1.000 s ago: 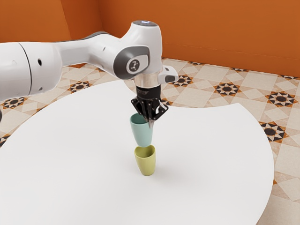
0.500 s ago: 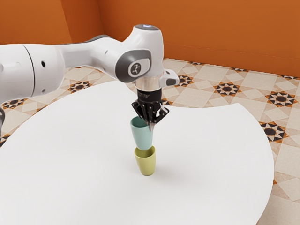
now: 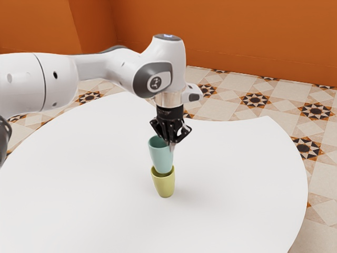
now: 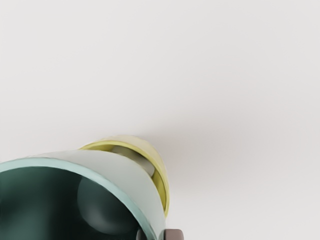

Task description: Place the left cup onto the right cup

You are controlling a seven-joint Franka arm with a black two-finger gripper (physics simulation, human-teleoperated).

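Holding the pale teal glossy cup point(image 3: 161, 156) by its rim, my black two-finger gripper point(image 3: 170, 139) has its fingers closed together on the cup wall, one inside and one outside, on the side toward the exterior view's right. The teal cup leans a little, and its lower part is inside the mouth of the yellow-green glossy cup point(image 3: 164, 184), which stands upright near the middle of the round white table point(image 3: 79, 174). From my hand's camera, I look into the dark teal inside of the held cup point(image 4: 115, 175), and the yellow-green rim point(image 4: 150, 150) curves around its bottom. On my arm, the grey round cap point(image 3: 154, 81) carries a small white mark that I cannot read.
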